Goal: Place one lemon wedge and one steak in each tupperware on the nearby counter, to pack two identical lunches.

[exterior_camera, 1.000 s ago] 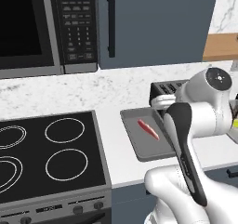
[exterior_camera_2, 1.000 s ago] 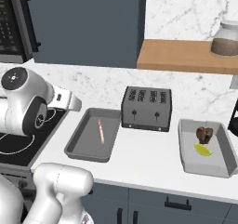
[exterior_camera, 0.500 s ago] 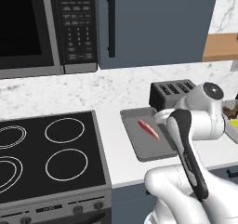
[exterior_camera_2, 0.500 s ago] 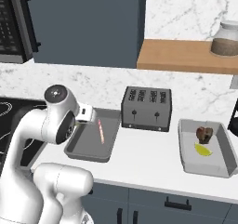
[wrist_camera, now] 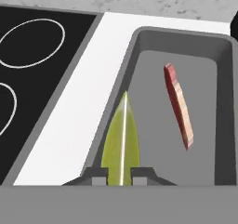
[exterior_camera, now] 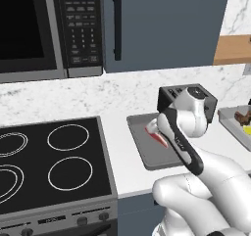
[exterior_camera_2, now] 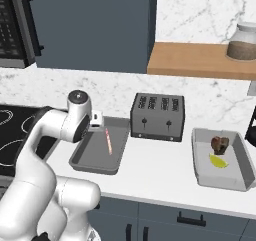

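The jaws hold a lemon wedge above the near tray, with a steak just to its right inside the tray; the stovetop lies left on the table.

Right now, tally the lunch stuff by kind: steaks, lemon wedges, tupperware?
Steaks: 2, one in the left tupperware, one in the right tupperware.
Lemon wedges: 2, one held by the gripper, one in the right tupperware.
Tupperware: 2.
Total: 6.
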